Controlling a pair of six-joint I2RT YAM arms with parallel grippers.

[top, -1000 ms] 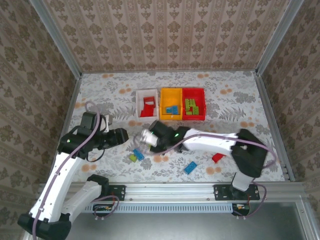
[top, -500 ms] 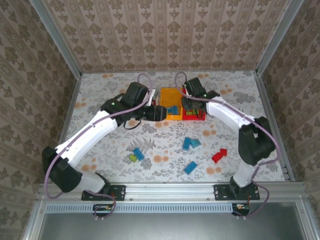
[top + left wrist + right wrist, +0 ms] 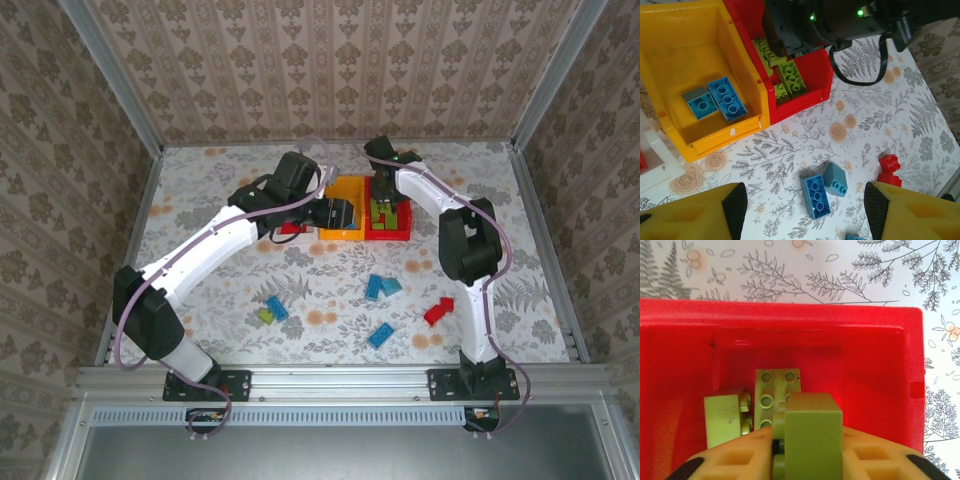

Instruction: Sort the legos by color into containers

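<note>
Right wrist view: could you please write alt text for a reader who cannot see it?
The right gripper holds a lime green brick between its yellow fingers, over the red bin. Two more green bricks lie on the bin's floor, and flowered tablecloth shows beyond its far wall.

From high behind the near edge we overlook the whole surface point(image 3: 200, 290). Our left wrist view tilts down on the yellow bin point(image 3: 685, 55) and red bin point(image 3: 810, 95); our right wrist view peers closely into that red bin.
</note>
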